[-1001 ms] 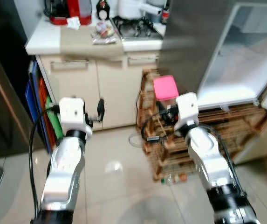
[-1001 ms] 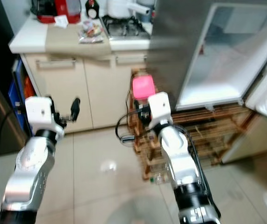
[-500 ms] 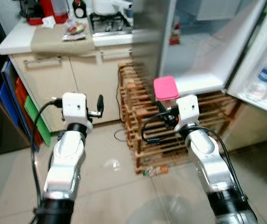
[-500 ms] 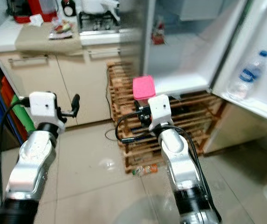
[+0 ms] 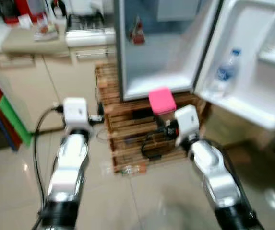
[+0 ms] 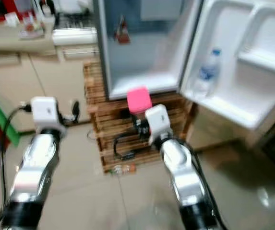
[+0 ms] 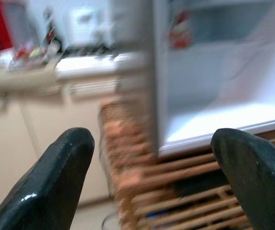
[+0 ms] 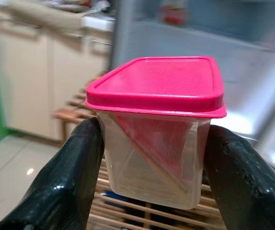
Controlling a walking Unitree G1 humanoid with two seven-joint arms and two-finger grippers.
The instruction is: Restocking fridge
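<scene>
Left gripper (image 7: 151, 177) is low, fingers spread, carrying nothing, free to help. Right gripper (image 8: 151, 158) pinches a clear container with a pink lid (image 8: 154, 124) by its side walls, upright, in front of the open fridge (image 5: 166, 52), presumably bound for its shelf. A water bottle (image 5: 226, 69) stands in the door.

Grippers: 2 – left gripper (image 7: 151, 179), right gripper (image 8: 151, 177)
Pink-lid container (image 8: 156, 127): 1
Water bottle (image 5: 225, 72): 1
Fridge (image 5: 163, 48): 1
Wooden rack (image 5: 127, 124): 1
</scene>
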